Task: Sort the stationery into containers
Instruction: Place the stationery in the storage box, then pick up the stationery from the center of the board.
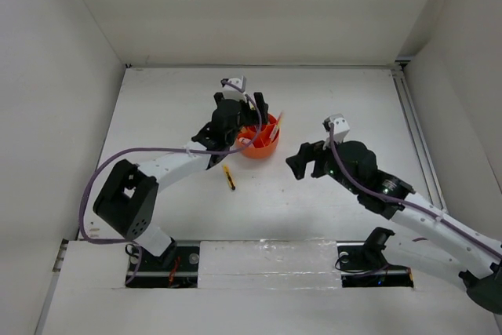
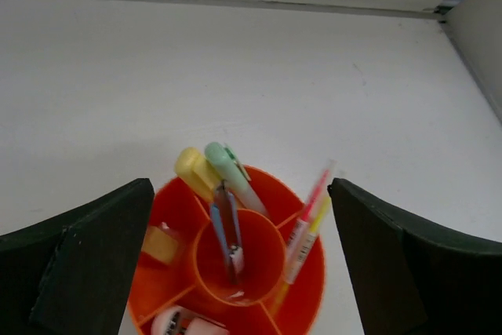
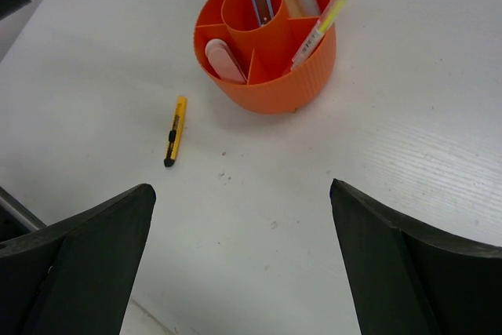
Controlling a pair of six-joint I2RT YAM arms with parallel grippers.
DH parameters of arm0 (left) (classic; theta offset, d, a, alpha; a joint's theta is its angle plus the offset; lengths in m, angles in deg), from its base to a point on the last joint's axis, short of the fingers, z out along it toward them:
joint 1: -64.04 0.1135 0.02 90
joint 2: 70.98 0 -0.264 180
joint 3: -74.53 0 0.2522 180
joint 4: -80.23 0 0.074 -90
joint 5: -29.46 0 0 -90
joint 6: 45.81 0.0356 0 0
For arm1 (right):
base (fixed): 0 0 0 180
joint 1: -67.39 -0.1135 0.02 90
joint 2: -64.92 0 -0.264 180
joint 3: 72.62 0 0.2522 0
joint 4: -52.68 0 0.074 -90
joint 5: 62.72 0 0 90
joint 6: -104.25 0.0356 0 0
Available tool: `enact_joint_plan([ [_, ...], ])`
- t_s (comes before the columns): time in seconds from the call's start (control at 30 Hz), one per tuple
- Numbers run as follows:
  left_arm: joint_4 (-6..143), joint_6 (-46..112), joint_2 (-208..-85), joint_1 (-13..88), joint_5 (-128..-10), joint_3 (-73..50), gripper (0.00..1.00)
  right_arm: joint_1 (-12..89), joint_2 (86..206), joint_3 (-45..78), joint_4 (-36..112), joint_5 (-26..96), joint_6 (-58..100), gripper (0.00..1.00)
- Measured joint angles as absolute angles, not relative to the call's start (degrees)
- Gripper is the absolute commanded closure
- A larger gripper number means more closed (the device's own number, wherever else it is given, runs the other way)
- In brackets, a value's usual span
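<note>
The round orange organizer tub stands mid-table; it also shows in the left wrist view and the right wrist view. It holds a yellow marker, a pale green marker, a grey-blue pen in the central cup, a red-and-yellow pen, a tan eraser and a pink-white eraser. A yellow-black utility knife lies on the table in front of the tub, also in the right wrist view. My left gripper is open, empty, just above the tub. My right gripper is open, empty, right of the tub.
White walls enclose the white table on three sides. A rail runs along the right edge. The left arm stretches across the near left part of the table.
</note>
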State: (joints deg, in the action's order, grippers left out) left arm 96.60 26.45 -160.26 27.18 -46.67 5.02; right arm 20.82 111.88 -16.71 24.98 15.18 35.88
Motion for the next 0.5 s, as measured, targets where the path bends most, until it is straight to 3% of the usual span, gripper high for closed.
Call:
enact_joint_plan([
  [0.2, 91.2, 24.1, -151.8, 25.2, -45.6, 5.8, 0.00, 17.3, 121.8, -15.8, 28.2, 16.7, 33.4, 0.01],
  [0.37, 76.3, 14.2, -145.8, 27.5, -38.0, -2.4, 0.00, 8.7, 135.0, -11.0, 28.4, 13.5, 33.1, 0.02],
  [0.5, 63.2, 4.0, -145.5, 35.1, -35.0, -9.5, 0.00, 3.6, 146.4, -3.5, 29.1, 11.0, 33.5, 0.11],
])
